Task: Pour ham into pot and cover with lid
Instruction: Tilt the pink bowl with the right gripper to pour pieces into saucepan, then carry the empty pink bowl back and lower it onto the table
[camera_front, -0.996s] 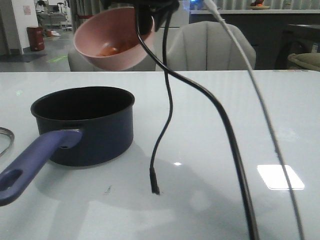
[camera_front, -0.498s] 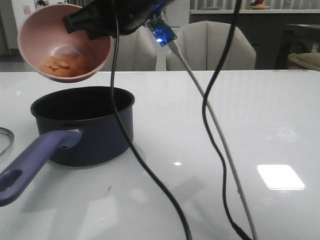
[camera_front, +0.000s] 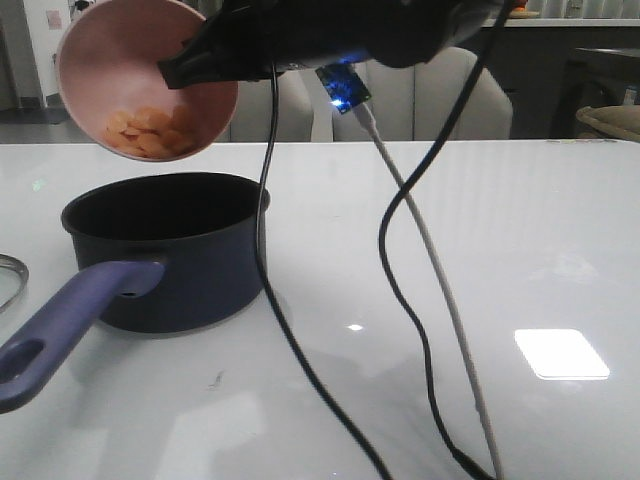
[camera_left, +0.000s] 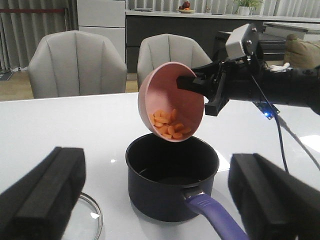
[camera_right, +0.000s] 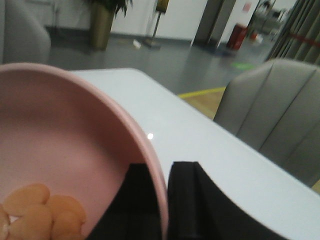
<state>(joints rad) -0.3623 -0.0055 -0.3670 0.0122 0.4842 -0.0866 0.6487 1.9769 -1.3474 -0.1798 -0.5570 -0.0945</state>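
A: Tipping now. Right gripper pinched on the bowl rim, bowl tilted above the pot; ham heaped at the low edge, none looks poured.
B: Left gripper?
A: Spread wide, holding nothing. Lid flat beside the pot. Pour and covering both left.

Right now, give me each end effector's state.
Left end effector: open, holding nothing.
Right end effector: shut on the pink bowl rim, tilted above the pot.
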